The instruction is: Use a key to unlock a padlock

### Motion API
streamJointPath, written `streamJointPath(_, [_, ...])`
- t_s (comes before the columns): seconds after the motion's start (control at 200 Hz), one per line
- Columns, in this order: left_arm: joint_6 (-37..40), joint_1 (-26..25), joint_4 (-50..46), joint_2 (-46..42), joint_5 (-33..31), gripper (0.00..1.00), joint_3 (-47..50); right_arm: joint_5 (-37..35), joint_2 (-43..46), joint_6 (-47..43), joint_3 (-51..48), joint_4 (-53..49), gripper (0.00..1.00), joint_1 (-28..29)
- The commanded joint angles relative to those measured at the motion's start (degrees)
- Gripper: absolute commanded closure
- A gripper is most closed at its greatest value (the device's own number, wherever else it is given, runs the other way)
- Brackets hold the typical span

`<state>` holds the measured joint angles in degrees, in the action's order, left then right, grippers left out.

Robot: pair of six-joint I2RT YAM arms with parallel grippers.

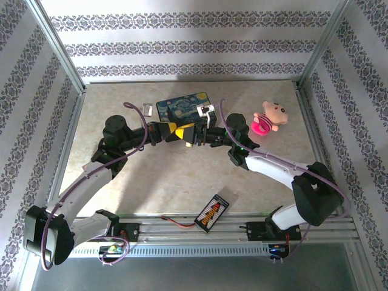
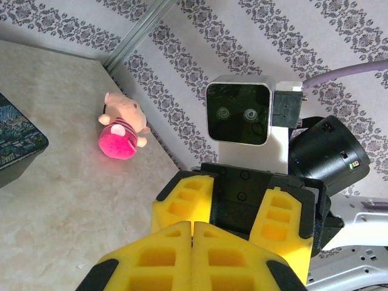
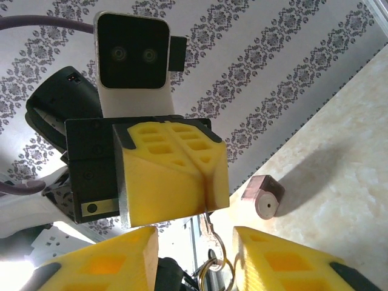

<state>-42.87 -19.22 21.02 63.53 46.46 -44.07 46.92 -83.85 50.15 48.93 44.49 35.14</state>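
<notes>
My left gripper (image 3: 205,197) is shut on the key (image 3: 210,219), whose thin grey blade is pinched between the yellow pads. The key's round bow and a key ring (image 3: 213,267) hang out below them. My right gripper (image 3: 195,254) faces it from the right, open, with one finger on each side of the ring and not touching it. The padlock (image 3: 264,196) lies on the table beyond, its round end facing the camera, apart from both grippers. From above, both grippers (image 1: 180,132) meet mid-table in front of the box, and the padlock (image 1: 147,110) lies to the box's left.
A dark blue painted box (image 1: 182,104) stands just behind the grippers. A pink plush toy (image 1: 267,118) sits at the back right. A black strip with coloured marks (image 1: 211,213) lies near the front edge. Patterned walls close in three sides.
</notes>
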Motion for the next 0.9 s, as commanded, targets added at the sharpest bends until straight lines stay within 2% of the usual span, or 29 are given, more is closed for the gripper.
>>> streamJointPath(0.0, [-1.0, -0.2, 4.0, 0.3, 0.3, 1.00, -0.9, 1.8, -0.7, 0.8, 1.7, 3.9, 0.66, 0.5])
streamJointPath(0.894, [-1.8, 0.3, 4.6, 0.3, -0.7, 1.00, -0.2, 1.6, 0.1, 2.4, -0.6, 6.5, 0.88, -1.1])
